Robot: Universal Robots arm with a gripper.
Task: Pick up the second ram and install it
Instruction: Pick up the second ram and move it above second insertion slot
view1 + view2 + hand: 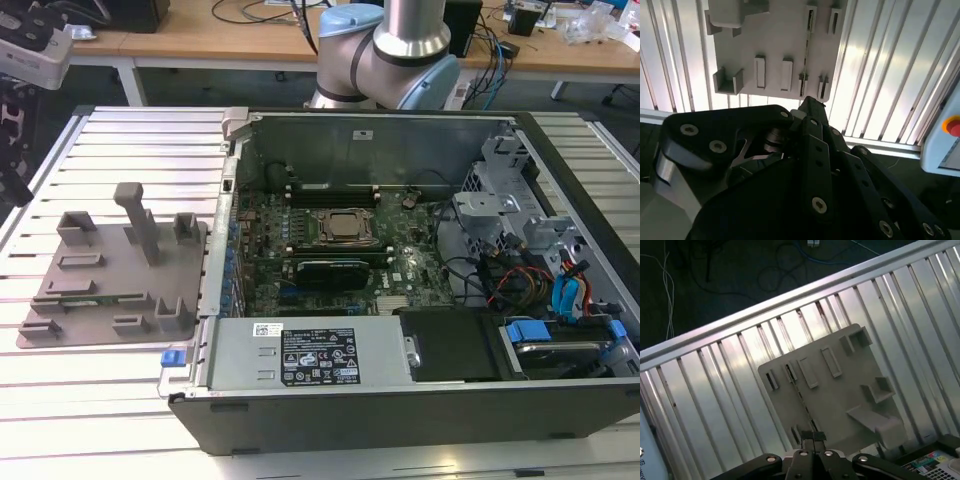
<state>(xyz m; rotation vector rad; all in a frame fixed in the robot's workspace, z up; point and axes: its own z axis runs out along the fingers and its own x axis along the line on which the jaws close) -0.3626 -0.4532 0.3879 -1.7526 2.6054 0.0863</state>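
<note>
tool closed and empty over the grey holder plate, second ram lying in its slot

in the first wrist view the tool (pixel 812 439) hangs above the holder plate (pixel 840 390), its fingers drawn together with nothing between them. the second ram (pixel 801 399) lies edge-up in a long slot of that plate, apart from the tool. in the exterior view the second ram (pixel 95 297) sits in the plate (pixel 110 275) on the ribbed metal surface (pixel 120 150), just beside the open computer case (pixel 400 420), on the exterior view's left.

Power supply label (pixel 330 365) (black, white print) shows nothing legible
</note>
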